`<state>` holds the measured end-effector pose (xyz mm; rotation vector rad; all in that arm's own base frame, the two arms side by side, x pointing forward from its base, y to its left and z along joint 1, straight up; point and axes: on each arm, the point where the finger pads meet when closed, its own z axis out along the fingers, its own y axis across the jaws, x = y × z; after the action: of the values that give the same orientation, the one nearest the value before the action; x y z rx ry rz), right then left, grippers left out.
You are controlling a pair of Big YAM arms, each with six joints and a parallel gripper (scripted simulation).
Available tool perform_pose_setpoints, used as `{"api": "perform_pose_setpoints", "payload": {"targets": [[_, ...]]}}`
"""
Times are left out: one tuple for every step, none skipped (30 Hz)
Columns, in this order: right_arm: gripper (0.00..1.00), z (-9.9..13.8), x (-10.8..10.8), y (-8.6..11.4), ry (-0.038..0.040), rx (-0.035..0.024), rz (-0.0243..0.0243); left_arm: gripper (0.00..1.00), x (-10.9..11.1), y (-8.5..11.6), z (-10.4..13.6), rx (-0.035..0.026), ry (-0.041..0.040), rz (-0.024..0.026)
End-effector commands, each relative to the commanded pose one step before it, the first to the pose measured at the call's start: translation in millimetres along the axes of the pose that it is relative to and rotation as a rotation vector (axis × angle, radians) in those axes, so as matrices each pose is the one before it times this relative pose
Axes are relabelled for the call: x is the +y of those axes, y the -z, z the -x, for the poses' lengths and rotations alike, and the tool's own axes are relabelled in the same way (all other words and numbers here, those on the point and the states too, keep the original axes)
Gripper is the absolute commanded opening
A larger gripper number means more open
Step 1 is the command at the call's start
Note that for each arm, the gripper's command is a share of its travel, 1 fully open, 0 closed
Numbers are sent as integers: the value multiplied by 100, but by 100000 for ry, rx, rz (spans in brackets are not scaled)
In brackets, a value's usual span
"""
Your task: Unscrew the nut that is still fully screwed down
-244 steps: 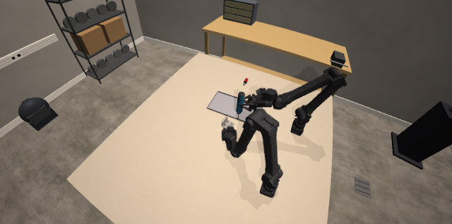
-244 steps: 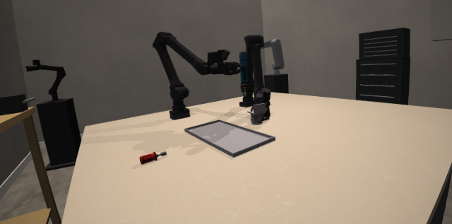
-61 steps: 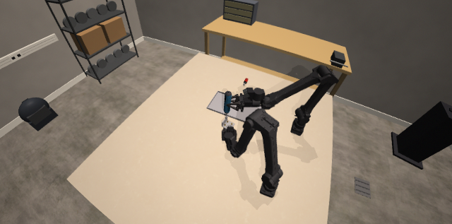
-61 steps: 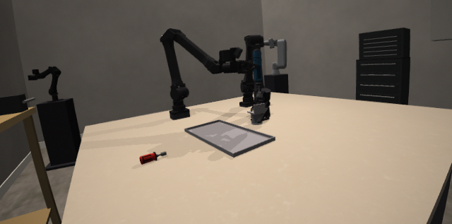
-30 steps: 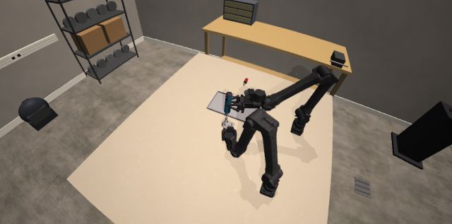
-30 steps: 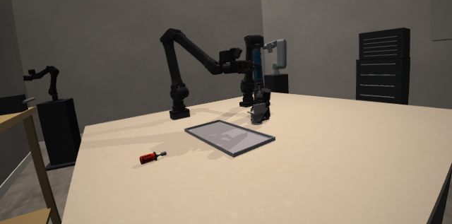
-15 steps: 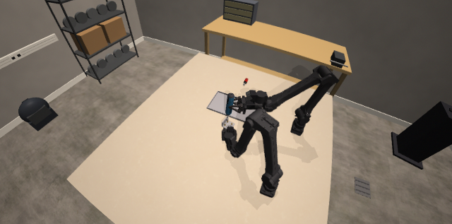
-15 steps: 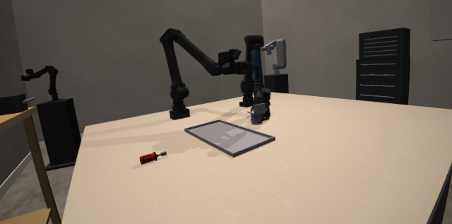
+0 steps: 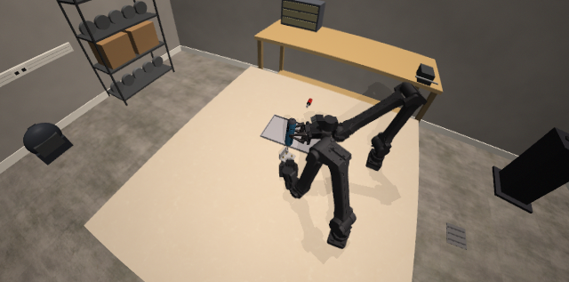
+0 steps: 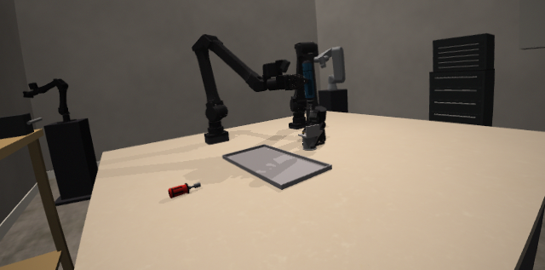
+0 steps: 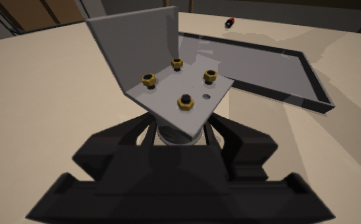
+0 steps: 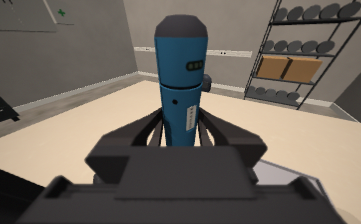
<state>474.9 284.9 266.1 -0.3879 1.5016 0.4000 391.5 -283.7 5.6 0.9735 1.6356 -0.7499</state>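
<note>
The joint module [image 9: 284,164] [image 10: 313,138] [image 11: 176,136] stands on the table beside the tray. A grey angle bracket [image 11: 182,91] lies on top of it. Four brass nuts sit on the bracket's studs: one at the left [image 11: 149,79], one at the back [image 11: 176,63], one at the right [image 11: 210,75] and one at the front [image 11: 185,101]. I cannot tell which sits lowest. My left gripper [image 11: 180,112] [image 9: 287,167] is shut on the module's body. My right gripper [image 12: 180,111] [image 10: 298,83] is shut on the blue nut driver [image 12: 181,85] [image 9: 290,132] [image 10: 308,79]. It holds the driver upright in the air, well above the bracket and clear of every nut.
A flat grey tray [image 9: 272,125] [image 10: 251,172] [image 11: 317,86] lies just beyond the module. A red screwdriver [image 9: 308,102] [image 10: 180,189] [image 11: 229,22] lies on the table past the tray. A wooden bench and a shelf rack stand off the table.
</note>
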Motion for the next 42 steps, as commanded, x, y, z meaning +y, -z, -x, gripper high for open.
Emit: {"api": "perform_pose_setpoints", "payload": {"targets": [[42,3445,433,81,582,-8739,509,59,-359,-247,1506,-3673,-2624,-565],[42,-249,39,144,16,495,67,59,0,0,0,0,0,0],[42,136,47,-66,-17,-263,63,59,0,0,0,0,0,0],[42,548,54,-288,-63,-1070,49,59,0,0,0,0,0,0],[42,537,56,-282,-59,-1048,60,59,0,0,0,0,0,0],[42,-101,49,62,16,201,100,59,0,0,0,0,0,0],[42,-662,25,372,75,1308,77,59,0,0,0,0,0,0],[42,-696,-9,396,45,1400,15,59,0,0,0,0,0,0],[42,242,-22,-132,-28,-476,-55,59,0,0,0,0,0,0],[42,647,-37,-347,-62,-1267,-105,59,0,0,0,0,0,0],[42,613,-11,-338,-32,-1224,-62,59,0,0,0,0,0,0],[42,0,0,0,0,0,0,59,0,0,0,0,0,0],[42,0,0,0,0,0,0,59,0,0,0,0,0,0],[42,-263,26,147,10,523,78,59,0,0,0,0,0,0],[42,-432,13,248,22,881,44,59,0,0,0,0,0,0],[42,-429,29,238,50,851,66,59,0,0,0,0,0,0],[42,-228,29,127,28,453,54,59,0,0,0,0,0,0],[42,-167,7,92,26,333,11,59,0,0,0,0,0,0],[42,49,6,-25,-4,-90,-3,59,0,0,0,0,0,0],[42,451,-4,-241,-47,-879,-40,59,0,0,0,0,0,0],[42,249,-18,-134,-16,-484,-47,59,0,0,0,0,0,0],[42,-248,-19,136,36,493,-25,59,0,0,0,0,0,0],[42,-323,-3,177,34,640,3,59,0,0,0,0,0,0],[42,-425,16,234,42,842,46,59,0,0,0,0,0,0],[42,-219,34,122,16,435,69,59,0,0,0,0,0,0],[42,848,13,-449,-105,-1656,-19,59,0,0,0,0,0,0],[42,651,1,-346,-73,-1273,-26,59,0,0,0,0,0,0],[42,206,6,-120,9,-425,-6,59,0,0,0,0,0,0],[42,0,0,0,0,0,0,59,0,0,0,0,0,0],[42,0,0,0,0,0,0,59,0,0,0,0,0,0],[42,-205,-56,117,8,444,-83,59,0,0,0,0,0,0],[42,-188,10,101,26,391,25,59,0,0,0,0,0,0],[42,-188,15,102,25,392,33,59,0,0,0,0,0,0],[42,-188,16,101,26,391,37,59,0,0,0,0,0,0],[42,-189,14,102,21,392,31,59,0,0,0,0,0,0],[42,-188,10,101,19,391,25,59,0,0,0,0,0,0],[42,-189,6,101,20,391,19,59,0,0,0,0,0,0],[42,-189,-2,101,22,391,3,59,0,0,0,0,0,0],[42,-197,-10,105,24,400,-11,59,0,0,0,0,0,0],[42,122,-4,-66,-25,-282,-29,59,0,0,0,0,0,0],[42,369,2,-197,-47,-764,-27,59,0,0,0,0,0,0],[42,223,7,-120,-28,-480,-2,59,0,0,0,0,0,0]]}}
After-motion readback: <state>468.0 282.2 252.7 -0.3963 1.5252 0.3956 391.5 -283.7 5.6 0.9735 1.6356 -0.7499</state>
